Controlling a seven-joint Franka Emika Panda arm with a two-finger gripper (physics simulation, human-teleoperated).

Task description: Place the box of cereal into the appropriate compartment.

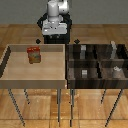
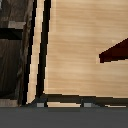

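A: What sits furthest toward the exterior view's left?

B: A shallow pale wooden tray (image 1: pixel 10 75) on thin metal legs. In it stands the small upright box of cereal (image 1: pixel 33 55), red on top and tan-yellow in front, clear of the tray's walls.

A: Where is that from the arm?

B: The white arm's gripper (image 1: pixel 54 31) hangs behind the tray's far rim; the box lies nearer the camera and toward the exterior view's left of it, well apart. I cannot tell whether its fingers are spread or closed.

A: And further right?

B: The dark brown four-cell bin (image 1: pixel 70 64). The compartment (image 1: pixel 118 54) with the tallest pale grey block (image 1: pixel 114 48) is its far cell, toward the exterior view's right of the gripper
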